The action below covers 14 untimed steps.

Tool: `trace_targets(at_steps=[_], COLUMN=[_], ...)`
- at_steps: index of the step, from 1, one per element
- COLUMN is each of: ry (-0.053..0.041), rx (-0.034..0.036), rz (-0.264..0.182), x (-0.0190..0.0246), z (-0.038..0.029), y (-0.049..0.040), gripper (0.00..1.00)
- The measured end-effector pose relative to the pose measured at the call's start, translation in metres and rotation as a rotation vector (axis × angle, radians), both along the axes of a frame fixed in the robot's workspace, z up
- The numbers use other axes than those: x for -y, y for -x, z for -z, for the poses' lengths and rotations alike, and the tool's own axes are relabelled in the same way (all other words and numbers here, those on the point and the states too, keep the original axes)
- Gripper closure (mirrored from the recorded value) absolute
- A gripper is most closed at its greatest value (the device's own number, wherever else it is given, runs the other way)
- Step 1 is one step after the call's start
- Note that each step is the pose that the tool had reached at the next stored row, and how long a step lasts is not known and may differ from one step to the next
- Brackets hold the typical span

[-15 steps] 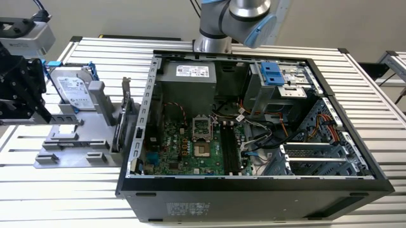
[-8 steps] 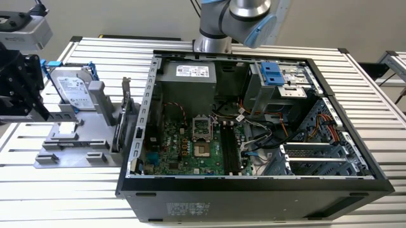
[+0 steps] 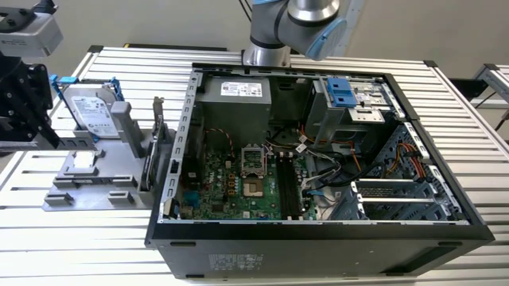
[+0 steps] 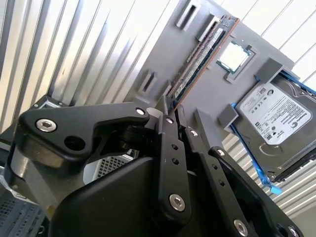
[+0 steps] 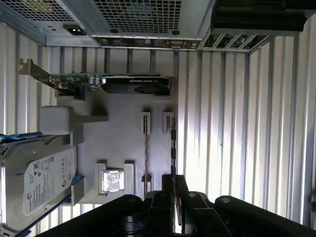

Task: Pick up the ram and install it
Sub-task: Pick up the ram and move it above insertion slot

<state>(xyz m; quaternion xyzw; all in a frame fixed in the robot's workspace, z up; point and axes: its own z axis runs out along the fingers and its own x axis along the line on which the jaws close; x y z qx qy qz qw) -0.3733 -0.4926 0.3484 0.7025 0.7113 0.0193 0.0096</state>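
Observation:
The ram point(image 4: 200, 54) is a thin dark stick with black chips, held on edge above the slots of a grey fixture point(image 4: 163, 59). In the first wrist view the ram point(image 5: 173, 148) runs straight into my black fingers. My gripper point(image 4: 173, 111) point(image 5: 174, 178) has its fingers drawn close together on the ram's near end. The exterior view puts the gripper point(image 3: 46, 143) at its far left, just over the fixture's point(image 3: 87, 185) end. The open computer case point(image 3: 191, 119) lies to the right, its motherboard's long memory slots point(image 3: 288, 185) facing up.
On the fixture sit a silver hard drive point(image 3: 92, 110) point(image 4: 271, 113) in a blue bracket, an upright expansion card point(image 5: 123, 84) point(image 3: 157, 137) and a square processor chip point(image 4: 236, 57) point(image 5: 112, 180). The slatted metal table point(image 3: 80, 250) carries everything. Cables and drive cages point(image 3: 350, 101) crowd the case.

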Motion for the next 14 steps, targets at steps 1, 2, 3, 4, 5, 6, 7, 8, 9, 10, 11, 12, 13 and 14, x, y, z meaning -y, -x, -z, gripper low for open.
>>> trace_targets(at_steps=[1, 2, 3, 4, 5, 6, 7, 8, 9, 10, 11, 12, 13, 14], ry=[0.0, 0.0, 0.0, 0.0, 0.0, 0.0, 0.0, 0.0, -0.0001, 0.0, 0.0, 0.0, 0.0, 0.0], rx=[0.0, 0.0001, 0.0, 0.0001, 0.0, 0.0, 0.0, 0.0, 0.0001, 0.0001, 0.0, 0.0, 0.0001, 0.0], rz=[0.0, 0.0, 0.0, 0.0, 0.0, 0.0, 0.0, 0.0, 0.0, 0.0, 0.0, 0.0, 0.0, 0.0], x=[0.0, 0.0, 0.0, 0.0, 0.0001, 0.0001, 0.0001, 0.0001, 0.0001, 0.0001, 0.0001, 0.0001, 0.0, 0.0], z=[-0.0009, -0.0017, -0.0026, -0.0034, -0.0041, -0.0049, -0.0057, -0.0063, -0.0069, -0.0076, -0.0083, -0.0089, -0.0094, -0.0099], y=[0.0, 0.0, 0.0, 0.0, 0.0, -0.0001, -0.0001, -0.0001, -0.0001, 0.0, -0.0001, 0.0, 0.0001, 0.0], gripper=[1.0, 1.0, 1.0, 1.0, 1.0, 1.0, 1.0, 1.0, 1.0, 1.0, 1.0, 1.0, 1.0, 1.0])
